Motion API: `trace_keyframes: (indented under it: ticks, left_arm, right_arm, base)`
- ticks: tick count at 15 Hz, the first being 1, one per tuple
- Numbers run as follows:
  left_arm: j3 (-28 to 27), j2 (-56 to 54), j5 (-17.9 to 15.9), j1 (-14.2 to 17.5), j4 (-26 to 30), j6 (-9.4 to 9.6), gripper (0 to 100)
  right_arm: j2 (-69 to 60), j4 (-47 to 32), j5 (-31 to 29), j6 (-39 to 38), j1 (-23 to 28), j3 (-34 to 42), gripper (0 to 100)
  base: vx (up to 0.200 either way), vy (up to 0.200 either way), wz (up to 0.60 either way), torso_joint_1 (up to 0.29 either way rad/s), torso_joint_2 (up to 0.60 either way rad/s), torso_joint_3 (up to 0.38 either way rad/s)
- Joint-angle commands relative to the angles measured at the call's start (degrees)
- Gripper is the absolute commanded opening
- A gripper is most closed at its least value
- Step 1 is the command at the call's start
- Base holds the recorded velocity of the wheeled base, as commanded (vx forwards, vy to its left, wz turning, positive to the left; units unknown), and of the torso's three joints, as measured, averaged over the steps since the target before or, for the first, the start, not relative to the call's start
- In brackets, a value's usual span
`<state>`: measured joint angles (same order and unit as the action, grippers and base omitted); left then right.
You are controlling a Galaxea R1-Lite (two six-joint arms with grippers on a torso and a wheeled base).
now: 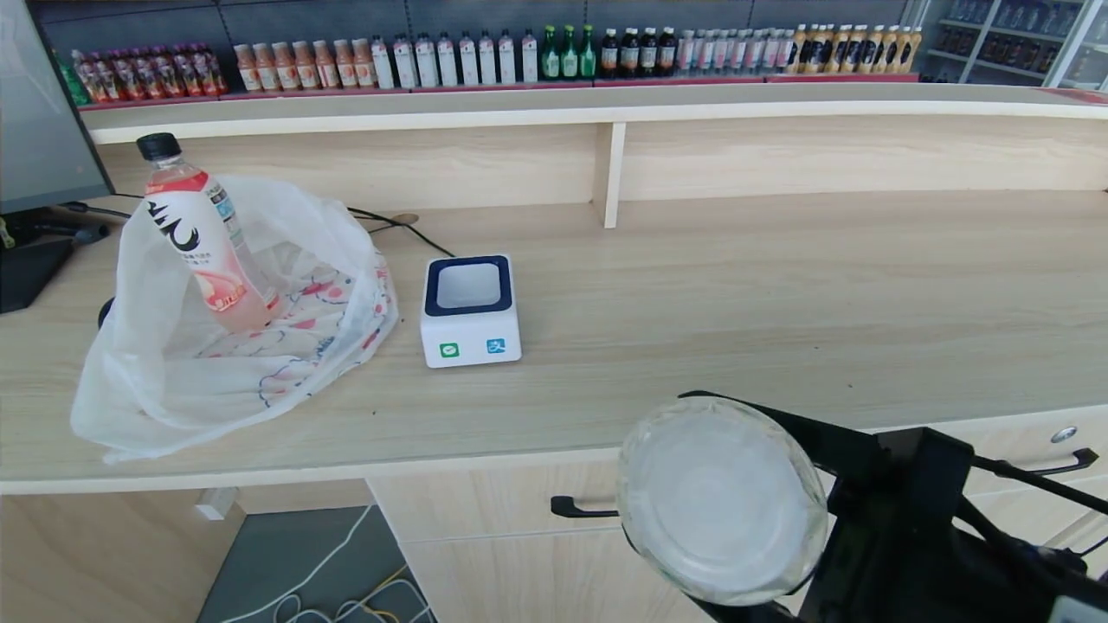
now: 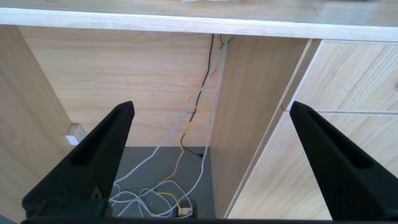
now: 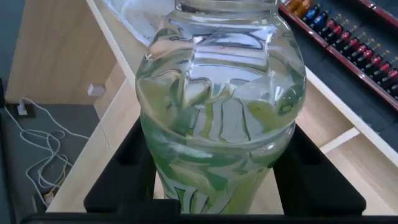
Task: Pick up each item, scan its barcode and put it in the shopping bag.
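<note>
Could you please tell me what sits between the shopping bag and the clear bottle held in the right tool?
In the head view, the white scanner stands beside the shopping bag; from there to the clear bottle the counter is bare.

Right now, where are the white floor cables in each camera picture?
Head view: cables on the grey floor under the counter.
Left wrist view: cables on that floor, below the counter.
Right wrist view: cables on that floor, past the bottle.
Shared landmark: small white block.
</note>
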<state>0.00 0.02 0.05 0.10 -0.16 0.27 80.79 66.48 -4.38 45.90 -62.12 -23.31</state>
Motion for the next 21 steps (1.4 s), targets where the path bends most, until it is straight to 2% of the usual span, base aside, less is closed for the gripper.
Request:
trace_keyframes:
  ticks: [1, 3, 5, 8, 12, 14, 18, 20, 21]
  left_arm:
    - [0.0, 0.0, 0.0, 0.0, 0.0, 0.0, 100]
    - [0.0, 0.0, 0.0, 0.0, 0.0, 0.0, 100]
    - [0.0, 0.0, 0.0, 0.0, 0.0, 0.0, 100]
    - [0.0, 0.0, 0.0, 0.0, 0.0, 0.0, 100]
    - [0.0, 0.0, 0.0, 0.0, 0.0, 0.0, 100]
    - [0.0, 0.0, 0.0, 0.0, 0.0, 0.0, 100]
    - [0.0, 0.0, 0.0, 0.0, 0.0, 0.0, 100]
    - [0.0, 0.0, 0.0, 0.0, 0.0, 0.0, 100]
    - [0.0, 0.0, 0.0, 0.0, 0.0, 0.0, 100]
  right_arm:
    - [1.5, 0.0, 1.5, 0.5, -0.5, -0.2, 0]
    - [1.8, 0.0, 6.7, 4.2, -0.9, -1.3, 0]
    - [1.9, 0.1, 7.9, 9.0, -0.8, -1.5, 0]
    - [1.7, 0.1, 9.1, 12.3, -1.1, -0.5, 0]
    - [2.1, 0.1, 16.9, 13.8, -1.1, -0.9, 0]
    - [2.2, 0.0, 16.7, 14.3, -1.1, -0.7, 0]
    - [0.8, 0.1, 15.5, 20.9, -0.8, 0.6, 0]
    - [-1.6, 0.1, 13.5, 32.0, -0.8, 0.0, 0]
    - [-2.6, 0.0, 11.8, 34.3, -1.2, 0.1, 0]
  base:
    - [0.0, 0.0, 0.0, 0.0, 0.0, 0.0]
    - [0.0, 0.0, 0.0, 0.0, 0.0, 0.0]
    - [0.0, 0.0, 0.0, 0.0, 0.0, 0.0]
    - [0.0, 0.0, 0.0, 0.0, 0.0, 0.0]
    - [0.0, 0.0, 0.0, 0.0, 0.0, 0.0]
    - [0.0, 0.0, 0.0, 0.0, 0.0, 0.0]
    - [0.0, 0.0, 0.0, 0.0, 0.0, 0.0]
    - [0.0, 0.0, 0.0, 0.0, 0.0, 0.0]
    - [0.0, 0.0, 0.0, 0.0, 0.0, 0.0]
